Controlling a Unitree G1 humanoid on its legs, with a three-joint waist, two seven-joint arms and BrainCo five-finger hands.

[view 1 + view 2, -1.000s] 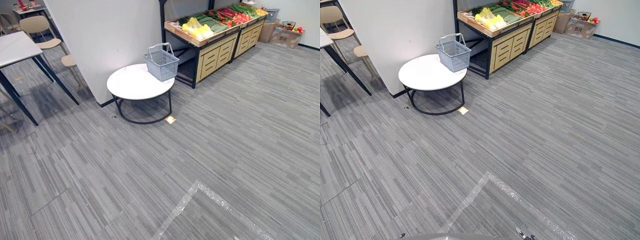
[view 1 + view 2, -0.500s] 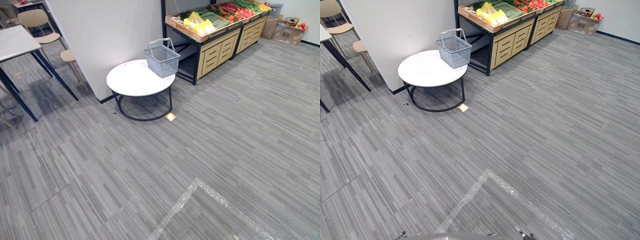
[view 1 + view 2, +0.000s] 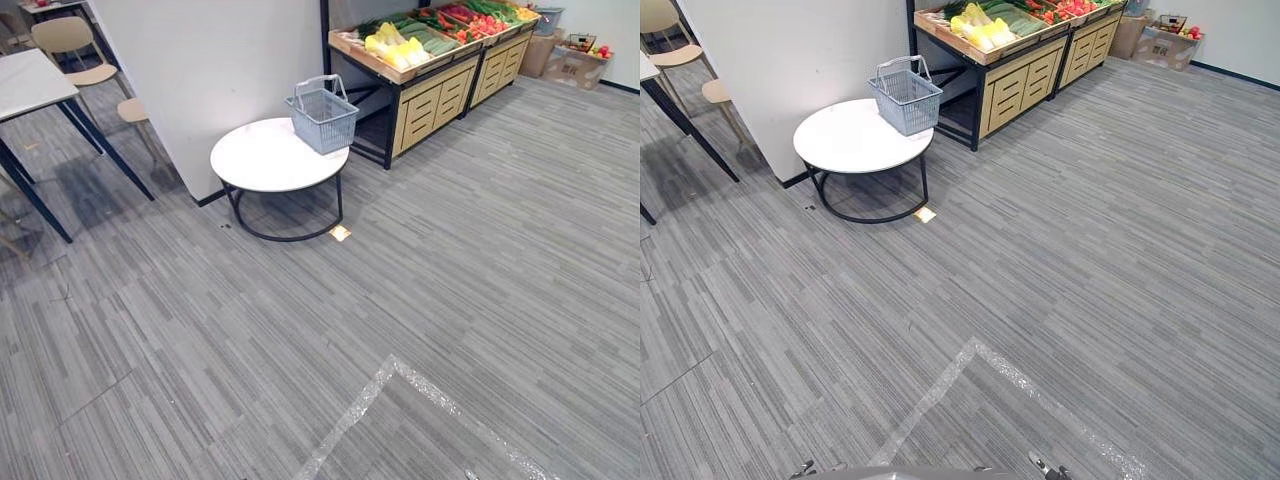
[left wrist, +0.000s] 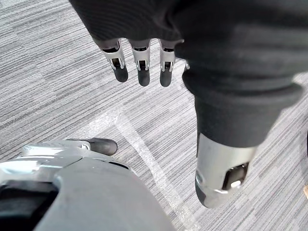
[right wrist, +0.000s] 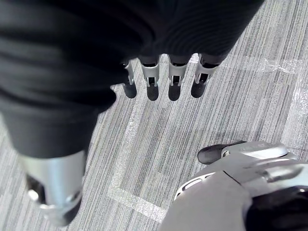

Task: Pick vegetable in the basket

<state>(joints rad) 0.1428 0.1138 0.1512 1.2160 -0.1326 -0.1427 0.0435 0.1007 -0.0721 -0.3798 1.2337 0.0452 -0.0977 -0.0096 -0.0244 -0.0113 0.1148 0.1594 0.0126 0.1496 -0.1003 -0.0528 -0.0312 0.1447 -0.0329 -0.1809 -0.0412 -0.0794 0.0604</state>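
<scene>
Blue-grey plastic mesh marks the shopping basket (image 3: 322,118), seemingly empty, at the far rim of the round white surface (image 3: 262,160). The vegetables (image 3: 398,50) lie heaped on the wooden stand (image 3: 432,98) just beyond that surface. The left hand (image 4: 143,68) and right hand (image 5: 175,83) hang slack with straight fingers, holding nothing, over the floor well short of the surface. The step looks like the approach: walk past the surface's right side and stop square to the stand before raising a hand.
</scene>
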